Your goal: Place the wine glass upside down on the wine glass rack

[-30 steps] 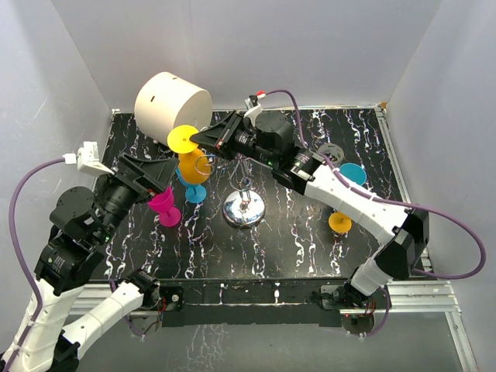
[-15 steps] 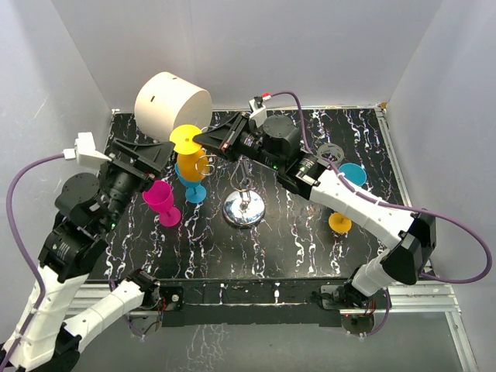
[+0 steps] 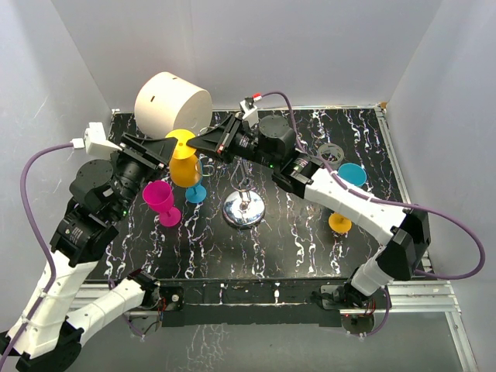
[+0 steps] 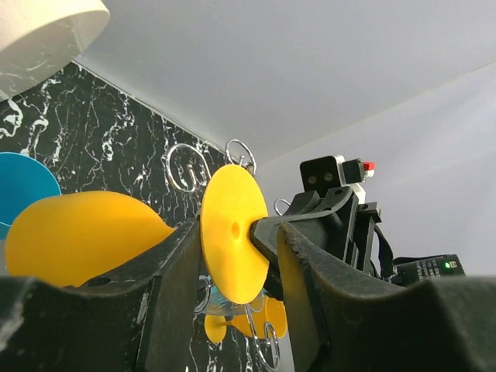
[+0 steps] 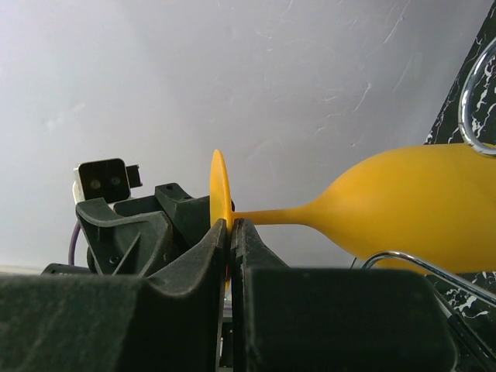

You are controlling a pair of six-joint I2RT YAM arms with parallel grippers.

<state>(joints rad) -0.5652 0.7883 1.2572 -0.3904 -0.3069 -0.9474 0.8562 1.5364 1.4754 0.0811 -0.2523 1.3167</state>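
Two grippers flanked the yellow glass (image 3: 184, 167): the right gripper (image 5: 230, 226) pinched its foot; the left gripper (image 4: 239, 232) straddled it, jaws apart, contact unclear. The rack (image 3: 245, 209), at 4 o'clock, was half hidden.

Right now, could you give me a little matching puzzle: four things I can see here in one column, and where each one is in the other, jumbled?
Things:
1. yellow wine glass
2. pink wine glass
3. cream cylinder
4. wine glass rack

Places:
A. far left corner of the table
B. middle of the table
C. pinched by its foot in the right hand
D. standing on the table's left side, nearer the arms' bases

Pairs: 1-C, 2-D, 3-A, 4-B
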